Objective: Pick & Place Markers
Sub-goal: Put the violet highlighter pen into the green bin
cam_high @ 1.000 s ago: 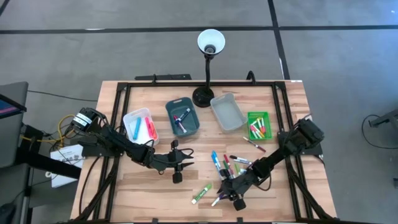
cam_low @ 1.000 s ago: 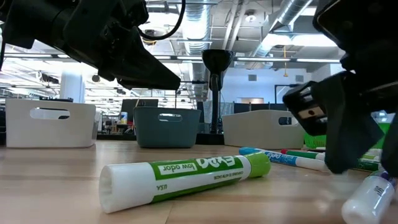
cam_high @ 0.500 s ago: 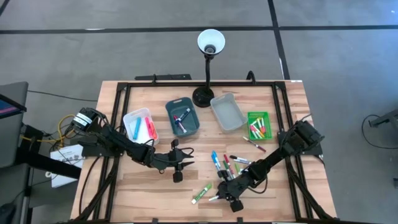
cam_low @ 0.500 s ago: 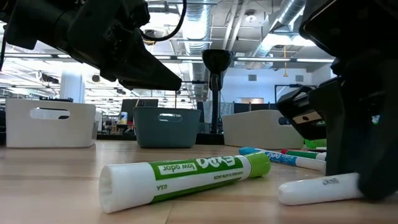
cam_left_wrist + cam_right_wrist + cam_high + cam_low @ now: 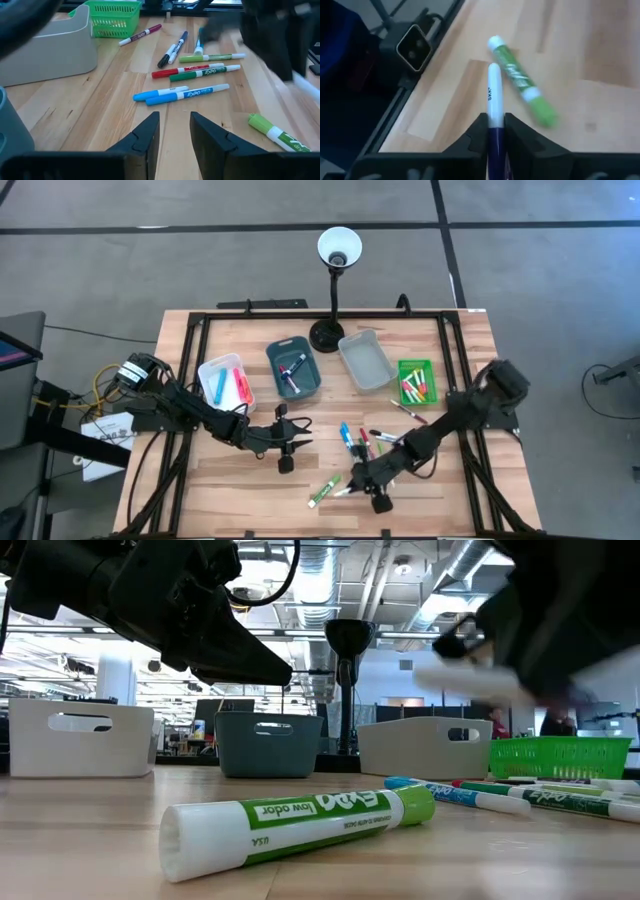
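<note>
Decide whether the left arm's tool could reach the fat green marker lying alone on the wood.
Probably yes: the left tool hangs empty nearby, with bare table before the fat green marker.

Left fingers (image 5: 174,137) apart, markers (image 5: 182,93) scattered beyond, green basket (image 5: 112,17)

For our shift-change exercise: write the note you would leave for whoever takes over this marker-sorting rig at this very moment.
Right gripper: shut on a white-barrelled marker, lifted off the table near its front edge.
Left gripper: open, empty, hovering left of the loose pile.
Done: markers lie in the white bin, the teal bin and the green basket; the grey bin looks empty.
Left: bin the held marker, then the thick green marker at the front, then the loose markers at mid-table, among them two blue ones, a red and some green.
</note>
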Robot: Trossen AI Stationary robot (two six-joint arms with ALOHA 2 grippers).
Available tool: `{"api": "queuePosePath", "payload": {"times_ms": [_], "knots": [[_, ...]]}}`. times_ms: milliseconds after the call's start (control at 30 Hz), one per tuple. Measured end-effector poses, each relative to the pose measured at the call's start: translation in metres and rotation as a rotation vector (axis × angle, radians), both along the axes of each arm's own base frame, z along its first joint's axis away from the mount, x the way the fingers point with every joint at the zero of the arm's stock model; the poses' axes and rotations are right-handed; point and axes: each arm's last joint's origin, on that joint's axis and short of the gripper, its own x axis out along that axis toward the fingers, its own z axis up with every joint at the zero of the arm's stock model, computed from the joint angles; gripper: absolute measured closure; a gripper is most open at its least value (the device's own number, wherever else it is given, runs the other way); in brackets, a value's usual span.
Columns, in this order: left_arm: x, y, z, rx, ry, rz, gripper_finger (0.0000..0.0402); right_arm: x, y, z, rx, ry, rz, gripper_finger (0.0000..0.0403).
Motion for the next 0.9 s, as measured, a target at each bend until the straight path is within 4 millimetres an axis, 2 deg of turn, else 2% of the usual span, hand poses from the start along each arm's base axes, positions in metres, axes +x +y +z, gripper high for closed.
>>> {"api": "queuePosePath", "payload": {"times_ms": [167,300,367,567,700,767,900], "knots": [[0.0,0.0,0.0,0.0,0.0,0.0,0.0298,-0.021,-0.025,0.048,-0.076,0.016,-0.088,0.0375],[0.0,0.0,0.0,0.0,0.0,0.0,0.0298,-0.054,-0.051,0.076,-0.224,0.079,-0.269,0.0367],[0.0,0.0,0.0,0.0,0.0,0.0,0.0298,-0.073,-0.066,0.084,-0.269,0.148,-0.396,0.036],[0.0,0.0,0.0,-0.001,-0.001,0.0,0.0298,-0.125,-0.109,0.083,-0.303,0.372,-0.811,0.0373],[0.0,0.0,0.0,-0.001,-0.001,0.0,0.0298,-0.15,-0.131,0.074,-0.272,0.438,-1.14,0.0368],[0.0,0.0,0.0,-0.001,-0.001,0.0,0.0298,-0.158,-0.138,0.068,-0.262,0.459,-1.23,0.0359],[0.0,0.0,0.0,0.0,-0.001,0.0,0.0298,-0.164,-0.146,0.053,-0.261,0.477,-1.294,0.0356]]}}
